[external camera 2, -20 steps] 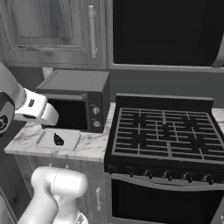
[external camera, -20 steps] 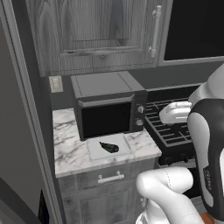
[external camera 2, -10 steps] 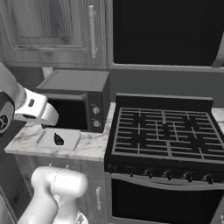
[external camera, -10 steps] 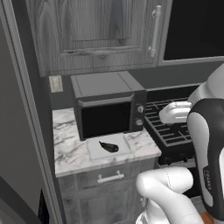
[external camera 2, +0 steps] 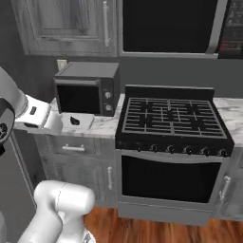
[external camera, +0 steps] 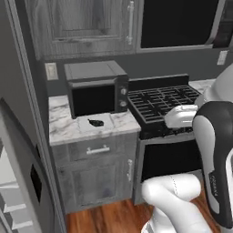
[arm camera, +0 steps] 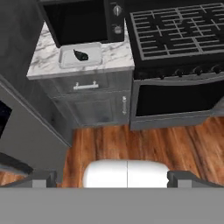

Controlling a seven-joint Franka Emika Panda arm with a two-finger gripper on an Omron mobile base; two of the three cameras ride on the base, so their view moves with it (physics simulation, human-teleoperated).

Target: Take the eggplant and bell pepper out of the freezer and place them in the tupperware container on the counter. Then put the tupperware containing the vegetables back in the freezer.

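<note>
Left of the stove (arm camera: 175,30), the eggplant (arm camera: 80,55) lies in the tupperware container (arm camera: 65,56) on the counter (arm camera: 113,56), just before the microwave (arm camera: 78,22); the gripper (arm camera: 111,177) hangs spread and empty over the floor

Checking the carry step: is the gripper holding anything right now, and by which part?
Nothing is held. The gripper is open and empty above the floor; the dark elongated eggplant lies in the pale rectangular tupperware container.
</note>
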